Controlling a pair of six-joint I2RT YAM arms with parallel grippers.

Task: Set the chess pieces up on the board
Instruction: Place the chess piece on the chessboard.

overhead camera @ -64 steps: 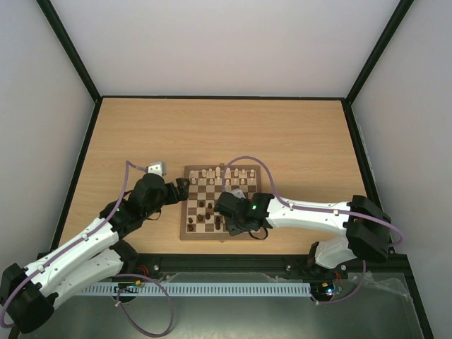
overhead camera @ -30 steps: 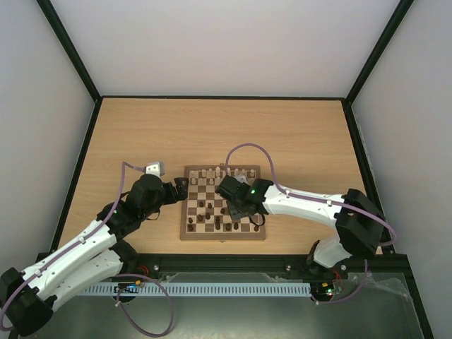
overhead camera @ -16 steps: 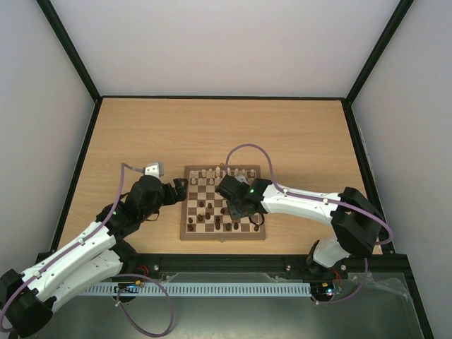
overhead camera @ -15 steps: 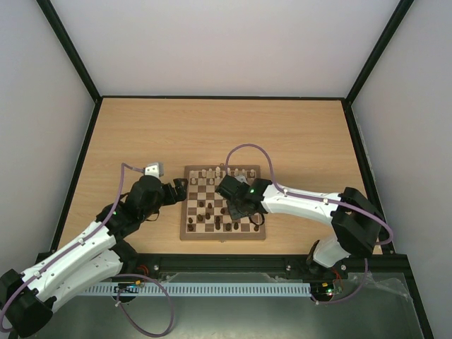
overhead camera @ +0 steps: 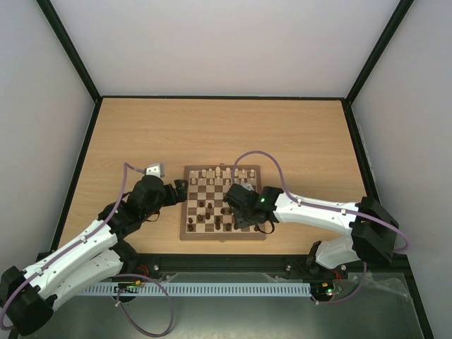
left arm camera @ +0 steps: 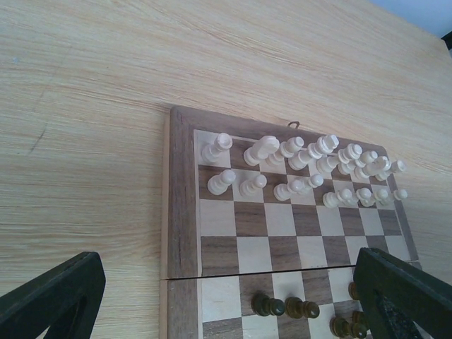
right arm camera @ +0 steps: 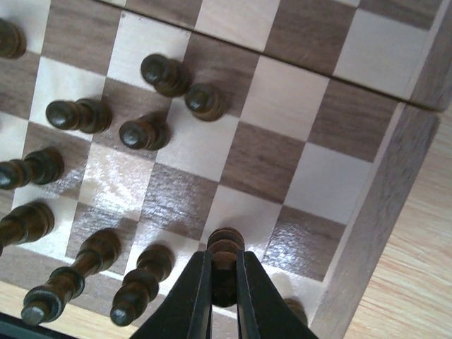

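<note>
Right jaws: pinched together on one dark knight (right arm camera: pixel 225 247), gripped by its broad upper body.
Held knight's place: near right part of the board (right arm camera: pixel 371 233), close to the right rim. On its square or just above it, cannot tell.
Left jaws: wide apart, holding nothing, hanging by the left edge of the board.
Slip risk: only thin tips on its flat-sided body, so could twist or drop out in a fast move.
Bump risk: other dark pieces (right arm camera: pixel 145 132) crowded just to the left and on the near side. A low sideways move could knock them over.
Set-down risk: could tip over if let go while tilted. Could also land half on the rim and roll off onto the surface (overhead camera: pixel 212 134).
Mix-up risk: dark pieces not in neat rows yet, so easy to aim for a wrong square or one already taken.
Boxes, bowls, trays: none seen.
Only holder: the board, lying flat on the surface.
In its far half: pale pieces (left arm camera: pixel 293 169), standing in two rows.
In its near half: dark pieces, some lined along the near edge, some scattered toward the middle.
</note>
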